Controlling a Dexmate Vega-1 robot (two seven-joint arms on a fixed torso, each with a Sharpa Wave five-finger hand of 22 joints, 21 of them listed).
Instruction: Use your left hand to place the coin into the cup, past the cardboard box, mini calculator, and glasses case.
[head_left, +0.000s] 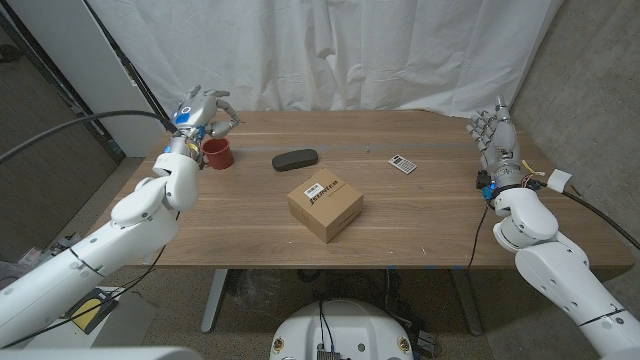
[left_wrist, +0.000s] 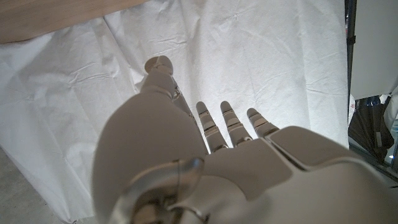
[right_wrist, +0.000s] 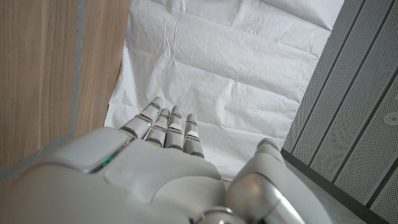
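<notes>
the left hand (head_left: 204, 112) hovers just above the red cup (head_left: 217, 153) at the tabletop's (head_left: 420, 225) far left, fingers loosely curled; whether they hold the coin i cannot tell. rightward lie the glasses case (head_left: 295, 159), cardboard box (head_left: 325, 205) and mini calculator (head_left: 402, 164). the right hand (head_left: 496, 135) stands upright, fingers apart, holding nothing.

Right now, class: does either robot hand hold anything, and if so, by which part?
The right hand holds nothing, fingers apart. The left hand is above the red cup; whether it holds the coin cannot be told.
</notes>
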